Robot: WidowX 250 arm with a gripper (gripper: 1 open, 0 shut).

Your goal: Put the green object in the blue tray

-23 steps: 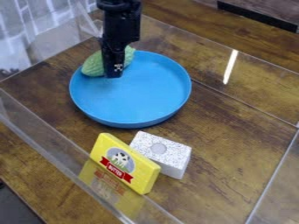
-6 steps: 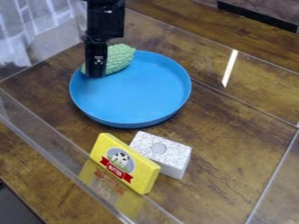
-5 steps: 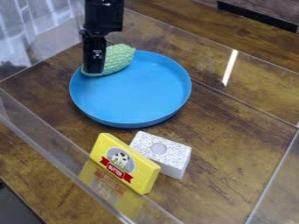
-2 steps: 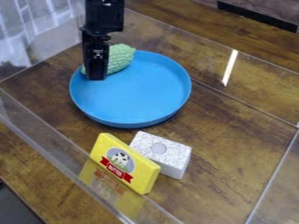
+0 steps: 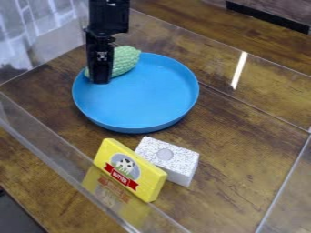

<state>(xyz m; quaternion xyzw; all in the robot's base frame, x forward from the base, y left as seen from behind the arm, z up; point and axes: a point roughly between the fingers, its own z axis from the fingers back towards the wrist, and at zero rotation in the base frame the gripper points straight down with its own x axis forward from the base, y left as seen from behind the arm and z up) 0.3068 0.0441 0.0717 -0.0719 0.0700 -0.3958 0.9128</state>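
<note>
The green object, a small bumpy light-green lump, lies at the far left of the blue tray, resting against its raised rim. My gripper points down right at the lump's left end and hides that part of it. Its dark fingers stand apart, open, and do not lift the lump. Whether a finger still touches the lump I cannot tell.
A yellow box and a white patterned block lie side by side in front of the tray. A clear plastic wall runs around the wooden table area. A cloth hangs at the far left.
The fingers look as wide as a second ago and the green lump sits in the same place on the tray. The arm has moved to the left.
</note>
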